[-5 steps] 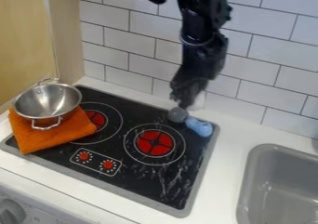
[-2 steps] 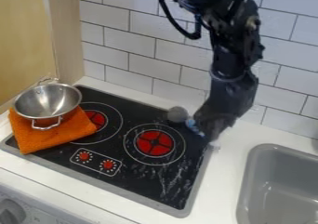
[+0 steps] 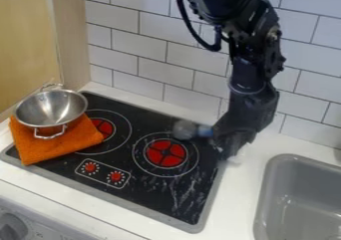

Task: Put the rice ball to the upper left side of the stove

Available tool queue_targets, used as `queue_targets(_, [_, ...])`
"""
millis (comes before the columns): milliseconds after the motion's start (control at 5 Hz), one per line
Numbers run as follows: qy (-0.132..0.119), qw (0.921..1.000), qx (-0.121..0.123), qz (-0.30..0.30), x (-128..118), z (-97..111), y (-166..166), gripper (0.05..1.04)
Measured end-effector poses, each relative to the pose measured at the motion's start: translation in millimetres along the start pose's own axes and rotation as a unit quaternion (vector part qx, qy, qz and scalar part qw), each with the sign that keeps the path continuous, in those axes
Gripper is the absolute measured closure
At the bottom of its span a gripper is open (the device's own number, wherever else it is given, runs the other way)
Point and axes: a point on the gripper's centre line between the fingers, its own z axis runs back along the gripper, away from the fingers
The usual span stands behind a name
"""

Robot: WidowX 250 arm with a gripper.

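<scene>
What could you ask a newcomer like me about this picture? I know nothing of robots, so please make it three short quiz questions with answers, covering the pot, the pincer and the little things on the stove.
1. Multiple choice: what does the metal pot rest on?
A) A white plate
B) An orange cloth
C) An upturned bowl

2. True or false: the pincer is directly above the sink.

3. Fill in the blank: a small blue thing is right beside a round ____ thing on the stove.

Key: 1. B; 2. False, it is near the stove's right edge; 3. grey
</scene>
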Motion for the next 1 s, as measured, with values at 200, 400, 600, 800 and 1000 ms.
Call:
queue_targets(200, [-0.005, 1.0, -0.003, -0.005, 1, -2, 5, 0.568])
queue_targets(400, [-0.007, 0.9999, -0.013, -0.003, 2, -2, 3, 0.244])
queue_targets(600, [-0.006, 0.9999, -0.012, 0.006, 0, -2, 4, 0.064])
queue_targets(800, [-0.003, 0.9997, -0.015, 0.017, -5, -1, 2, 0.077])
queue_targets(1000, [-0.002, 0.9994, 0.015, 0.031, -9, 21, 5, 0.084])
